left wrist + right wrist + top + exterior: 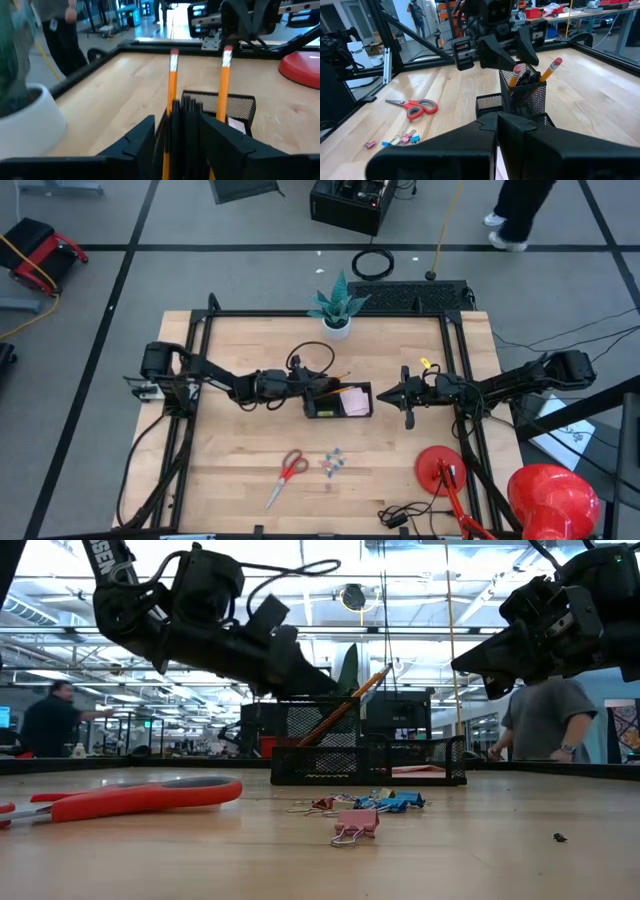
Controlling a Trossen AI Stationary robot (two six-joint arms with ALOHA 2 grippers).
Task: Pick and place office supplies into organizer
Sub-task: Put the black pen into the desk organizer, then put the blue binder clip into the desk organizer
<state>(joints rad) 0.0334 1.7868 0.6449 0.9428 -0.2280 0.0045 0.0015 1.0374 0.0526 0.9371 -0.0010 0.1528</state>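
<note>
The black mesh organizer [338, 402] stands mid-table, and a pink sticky-note pad [353, 400] lies in its low tray. My left gripper [312, 387] reaches over its tall cup [527, 97] and is opening around a bundle of black pens [186, 120] and an orange pencil [171, 85]. A second pencil [224, 80] leans in the cup. My right gripper [383, 393] hovers shut, just right of the organizer. The red-handled scissors [288, 473] and the clips [333, 463] lie flat near the table's front. A tiny yellow piece [425, 364] lies behind my right gripper. My left gripper is letting go of the black pens [187, 112] and one orange pencil [170, 107] between its two fingers [145, 140]. It comes slanting down from the table's left. The bundle stands nearly upright with its lower part inside the organizer's tall cup. The gripper hides the exact place of contact.
A white plant pot [337, 326] stands behind the organizer at the far edge. A red lamp's base [440, 465] and head [552, 498] take up the near right corner, with a black cable [405, 515] beside them. Bare wood lies left of the scissors. People stand beyond the table.
</note>
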